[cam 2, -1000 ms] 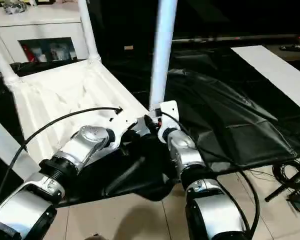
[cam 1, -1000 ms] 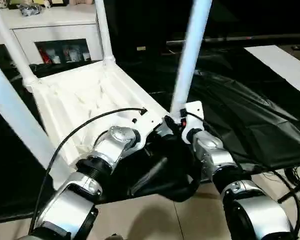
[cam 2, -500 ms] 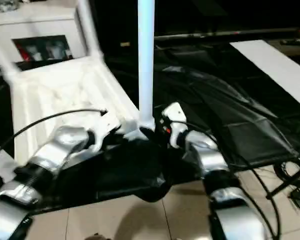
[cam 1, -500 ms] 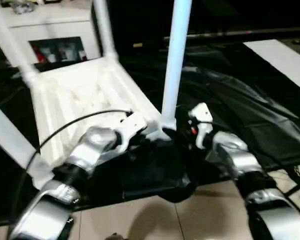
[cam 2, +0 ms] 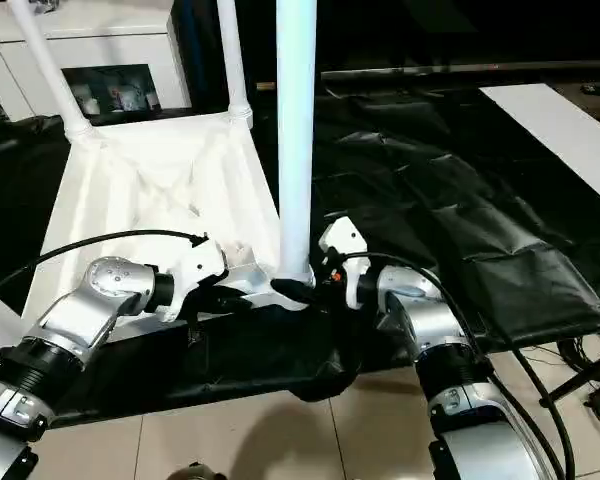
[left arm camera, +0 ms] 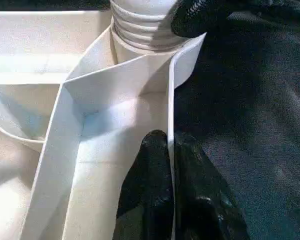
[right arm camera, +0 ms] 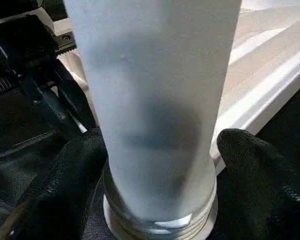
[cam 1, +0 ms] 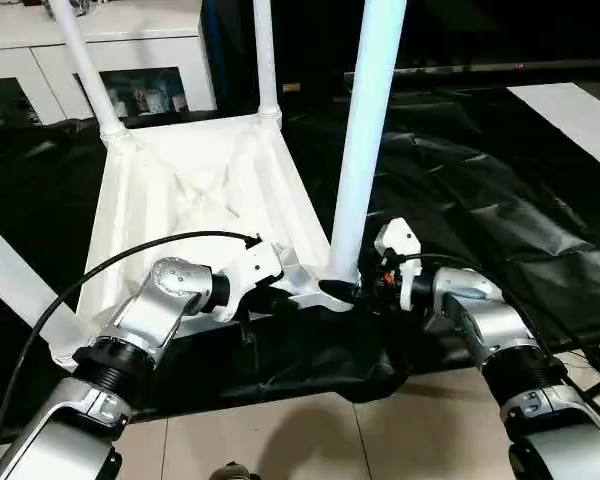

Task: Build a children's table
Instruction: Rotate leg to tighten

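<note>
The children's table lies upside down on the black cloth, its white ribbed tabletop (cam 1: 180, 190) facing up. Two legs (cam 1: 265, 60) (cam 1: 80, 55) stand in the far sockets and another leg (cam 1: 15, 275) rises at the near left. The near right leg (cam 1: 365, 150) stands upright in its corner socket, its threaded base (left arm camera: 142, 25) showing. My left gripper (left arm camera: 171, 150) is shut on the tabletop's thin rim wall close to that socket. My right gripper (right arm camera: 160, 165) is open, one black finger (right arm camera: 65, 180) on each side of that leg's base.
The black-draped work table (cam 1: 480, 200) stretches to the right, its cloth hanging over the near edge. A white cabinet (cam 1: 120, 40) stands behind the table and a white board (cam 1: 580, 115) lies at the far right. Cables (cam 2: 590, 370) trail over the tiled floor at lower right.
The whole view has shifted. My right gripper, half a second ago a little to the right of the leg, now straddles its base. My left gripper keeps its hold on the rim.
</note>
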